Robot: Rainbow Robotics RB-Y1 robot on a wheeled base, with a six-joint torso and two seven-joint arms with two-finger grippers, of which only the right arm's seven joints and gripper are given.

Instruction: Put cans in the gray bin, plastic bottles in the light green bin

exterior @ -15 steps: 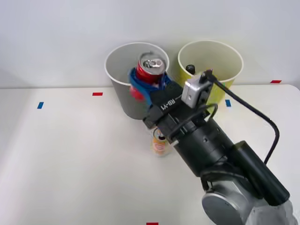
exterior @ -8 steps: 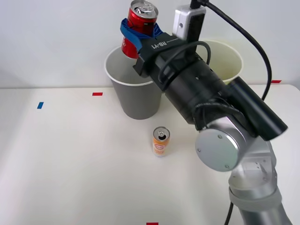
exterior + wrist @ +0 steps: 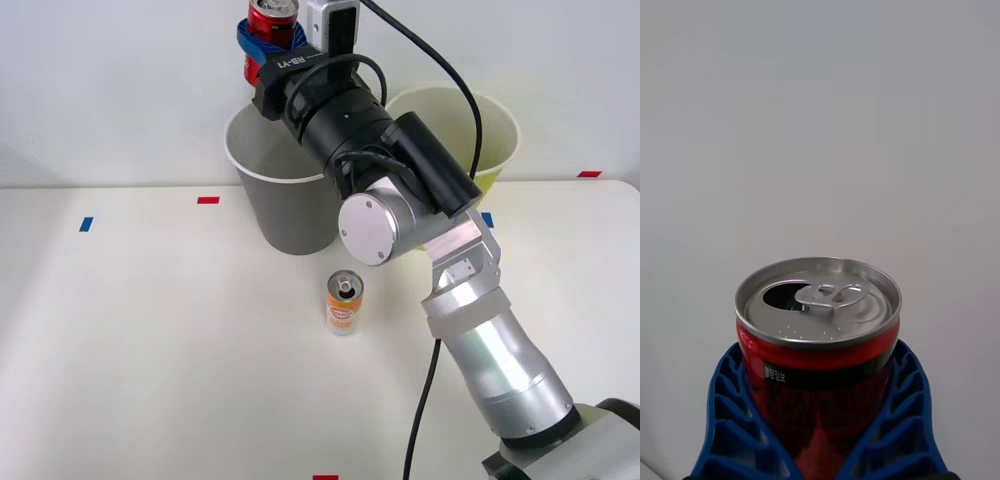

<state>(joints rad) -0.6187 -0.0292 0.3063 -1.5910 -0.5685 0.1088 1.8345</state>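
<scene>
— Two cans, where are they?
— One, the red can [image 3: 270, 30], is pinched between the blue ribbed fingers [image 3: 730, 420] of the right gripper [image 3: 266, 45]. In the wrist view the fingers hug both of its sides, and its silver pull-tab top [image 3: 818, 300], already opened, rises above the fingertips.
— And the other?
— The orange-and-white can [image 3: 343, 303] stands upright on the white table [image 3: 150, 350], well below the fingers and apart from them.
— What about the bins?
— The gray bin [image 3: 285, 205] sits under the fingers, and the held can hangs high above its white rim. The light green bin [image 3: 495, 140] stands just beside the gray one, off to the fingers' right, partly behind the arm.
</scene>
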